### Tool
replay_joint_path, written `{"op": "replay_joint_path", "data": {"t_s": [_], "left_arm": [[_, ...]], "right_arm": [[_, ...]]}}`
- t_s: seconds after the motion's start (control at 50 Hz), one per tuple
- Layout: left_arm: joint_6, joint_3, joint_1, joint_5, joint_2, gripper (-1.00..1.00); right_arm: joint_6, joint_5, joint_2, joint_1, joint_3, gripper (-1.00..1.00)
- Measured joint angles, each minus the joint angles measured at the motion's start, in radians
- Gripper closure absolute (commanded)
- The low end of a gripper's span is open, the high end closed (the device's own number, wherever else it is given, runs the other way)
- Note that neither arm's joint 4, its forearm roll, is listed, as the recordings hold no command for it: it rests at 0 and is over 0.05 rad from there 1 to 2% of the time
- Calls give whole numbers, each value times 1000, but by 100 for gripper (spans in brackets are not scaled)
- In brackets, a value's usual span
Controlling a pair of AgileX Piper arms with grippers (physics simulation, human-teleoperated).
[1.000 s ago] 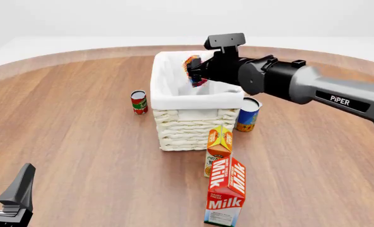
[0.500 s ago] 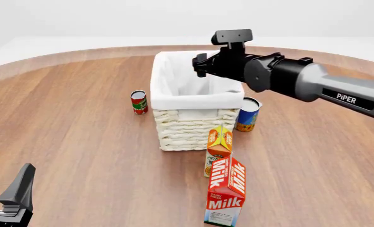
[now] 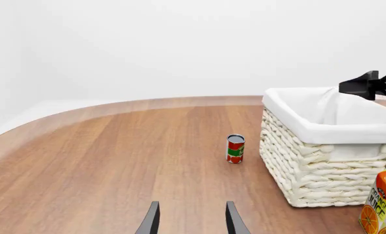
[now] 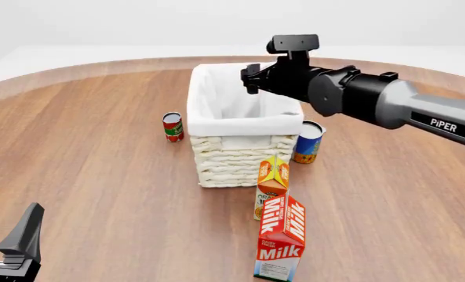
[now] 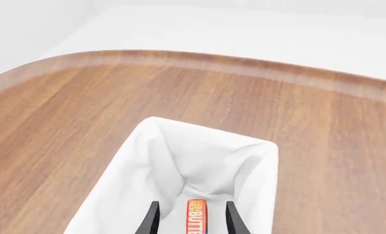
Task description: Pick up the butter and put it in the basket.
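- Front view, from the left side: the left gripper point(image 4: 16, 247) rests low at the near left corner of the counter point(image 4: 99, 170), well apart from everything. In its own wrist view the two fingers stand apart with nothing between them, so it is released and empty.
- Next comes a small red can point(image 4: 173, 126), standing upright just beside the left wall of the basket point(image 4: 240, 150).
- The basket stands in the middle of the counter. The butter point(image 5: 197, 217) is not visible in the front view; the right wrist view shows it lying inside on the white liner, below the gripper.
- Right gripper point(image 4: 250, 79) hangs over the far right part of the basket, above the rim. Its fingers are spread and hold nothing; the butter shows in the gap between them but lower, and its long axis seems to run along the fingers' direction.
- I judge the placing is done; the right arm is the nearer one and needs only to lift away.
- Juice carton point(image 4: 272, 183) and milk carton point(image 4: 281, 238) stand in front of the basket, a blue can point(image 4: 307, 143) at its right.
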Motion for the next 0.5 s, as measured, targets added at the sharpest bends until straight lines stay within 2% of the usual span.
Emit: {"op": "replay_joint_path", "data": {"t_s": [0.26,0.38,0.5], "left_arm": [[0,0,0,0,0,-100],[0,0,0,0,0,-100],[0,0,0,0,0,-100]], "right_arm": [[20,-72,-26,31,63,-100],[24,-156,-75,54,139,-100],[28,-292,-163,60,263,-100]]}}
